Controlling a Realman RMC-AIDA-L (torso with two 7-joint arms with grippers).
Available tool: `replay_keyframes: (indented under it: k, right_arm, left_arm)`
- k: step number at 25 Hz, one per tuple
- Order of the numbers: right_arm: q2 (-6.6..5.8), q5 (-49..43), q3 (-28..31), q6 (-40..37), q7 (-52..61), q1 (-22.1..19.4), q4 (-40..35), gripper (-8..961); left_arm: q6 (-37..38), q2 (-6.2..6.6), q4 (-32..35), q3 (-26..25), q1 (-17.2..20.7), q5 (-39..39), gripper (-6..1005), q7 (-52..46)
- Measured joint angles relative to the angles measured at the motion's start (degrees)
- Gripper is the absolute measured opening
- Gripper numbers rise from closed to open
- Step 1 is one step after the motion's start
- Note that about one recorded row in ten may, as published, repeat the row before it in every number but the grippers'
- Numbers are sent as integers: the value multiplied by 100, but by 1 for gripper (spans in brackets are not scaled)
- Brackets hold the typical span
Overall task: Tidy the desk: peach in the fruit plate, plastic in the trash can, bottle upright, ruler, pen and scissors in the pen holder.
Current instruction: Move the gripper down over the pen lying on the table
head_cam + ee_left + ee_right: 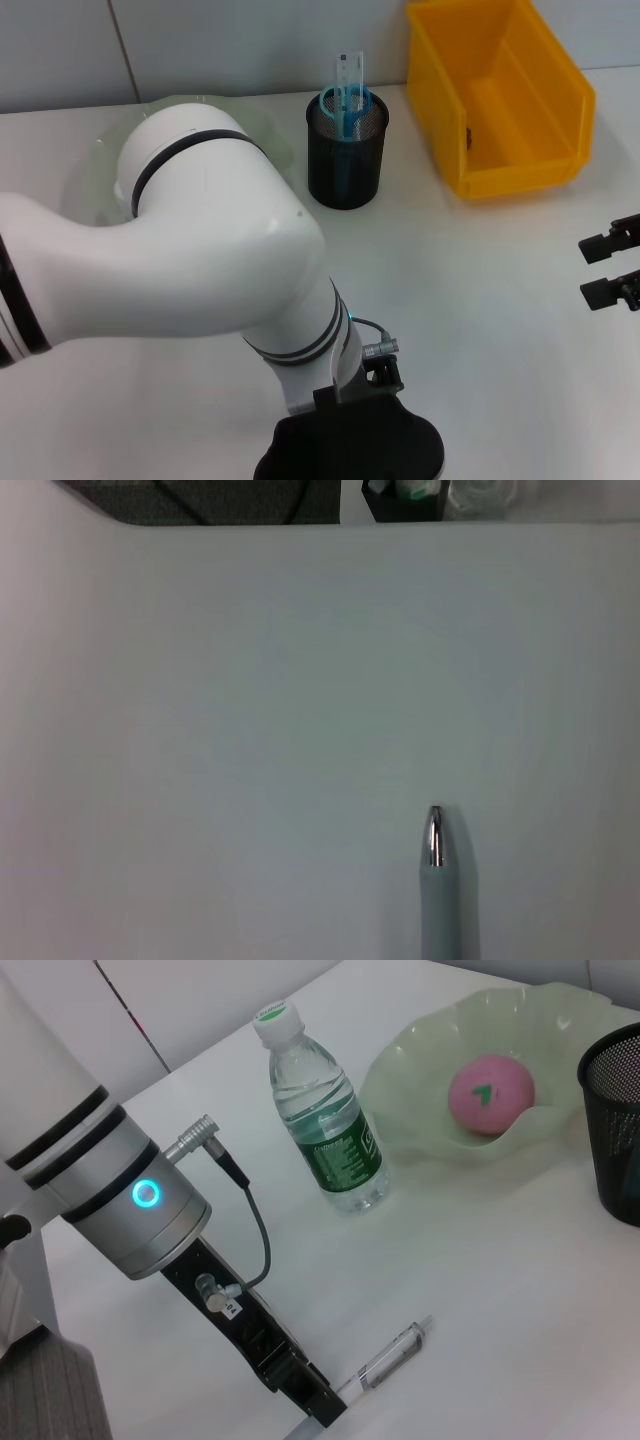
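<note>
Head view: the scissors (347, 108) and ruler (349, 70) are standing in the pen holder (346, 150), beside the yellow trash can (497, 95); the right gripper (610, 264) is idling open off to the side.

Left wrist view: the pen (438, 885) is lying on the desk (250, 730).

Right wrist view: the left gripper (322, 1408) is at the pen's middle, grip impossible to tell. The peach (490, 1094) is sitting in the fruit plate (420, 1070), the bottle (325, 1110) standing upright. Judging by this, the pen step is underway; next comes closing, lifting, carrying to the holder

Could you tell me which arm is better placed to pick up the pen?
The left. Its gripper is down on the desk right at the pen, as the right wrist view shows. The right gripper hangs open far off by the trash can.
</note>
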Motion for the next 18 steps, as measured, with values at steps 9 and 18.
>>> replay_keyframes:
  k: [9, 18]
  right_arm:
    - [8, -9, 0, 2, 0, 10, 0, 769]
    - [9, -15, 0, 1, 1, 9, 0, 768]
  left_arm:
    - [-15, 0, 0, 9, 26, -32, 299, 66]
    - [-28, 0, 25, 9, 26, -41, 278, 73]
